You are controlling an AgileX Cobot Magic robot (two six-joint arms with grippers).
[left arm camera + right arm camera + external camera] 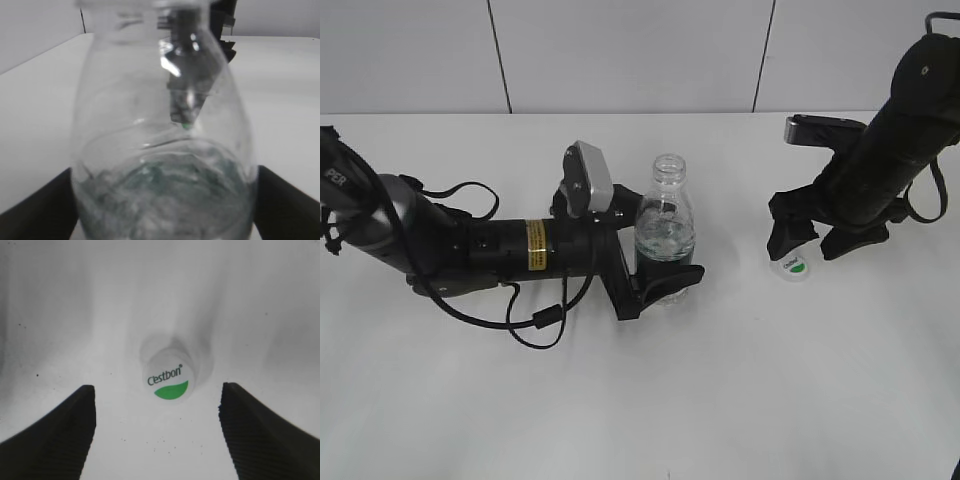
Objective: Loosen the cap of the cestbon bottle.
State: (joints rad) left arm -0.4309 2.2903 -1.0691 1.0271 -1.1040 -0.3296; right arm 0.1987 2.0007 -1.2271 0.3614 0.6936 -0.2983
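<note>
The clear Cestbon bottle stands uncapped, between the left gripper's open fingers; its green-and-white cap lies on bare table between the right gripper's spread fingers.

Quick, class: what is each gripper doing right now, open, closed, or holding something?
Left gripper: open around the cestbon bottle.
Right gripper: open, holding nothing, the cap on the table below.

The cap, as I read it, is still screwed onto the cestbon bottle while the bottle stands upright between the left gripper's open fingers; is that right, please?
Not quite. The cap is off and lies on the table under the open right gripper, as the right wrist view shows; in the exterior view the neck is bare. The rest holds: the cestbon bottle stands upright between the left gripper's open fingers.
</note>
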